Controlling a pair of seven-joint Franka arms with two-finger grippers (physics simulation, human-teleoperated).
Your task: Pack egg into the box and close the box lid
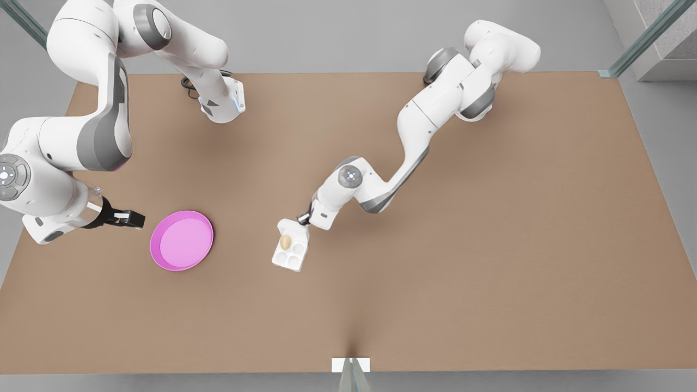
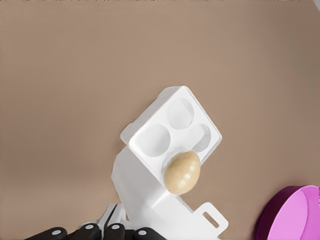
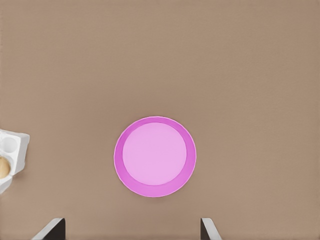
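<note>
The tan egg (image 1: 285, 242) (image 2: 182, 172) sits in one hollow of the white box (image 1: 298, 265) (image 2: 176, 93), the hollow beside the hinge. The other three hollows are bare. The box lid (image 1: 288, 226) (image 2: 145, 200) stands tilted up from its hinge. My left gripper (image 1: 303, 219) (image 2: 112, 217) is at the lid's far edge, its fingers close together on that edge. My right gripper (image 1: 133, 219) (image 3: 131, 232) hovers open at the front view's left, beside the pink plate, with nothing between its fingers. The box's edge (image 3: 12, 150) also shows in the right wrist view.
A round pink plate (image 1: 181, 240) (image 3: 155, 156) (image 2: 295, 215) lies on the brown table (image 1: 435, 272), between the right gripper and the box. A small white bracket (image 1: 350, 364) sits at the table's near edge.
</note>
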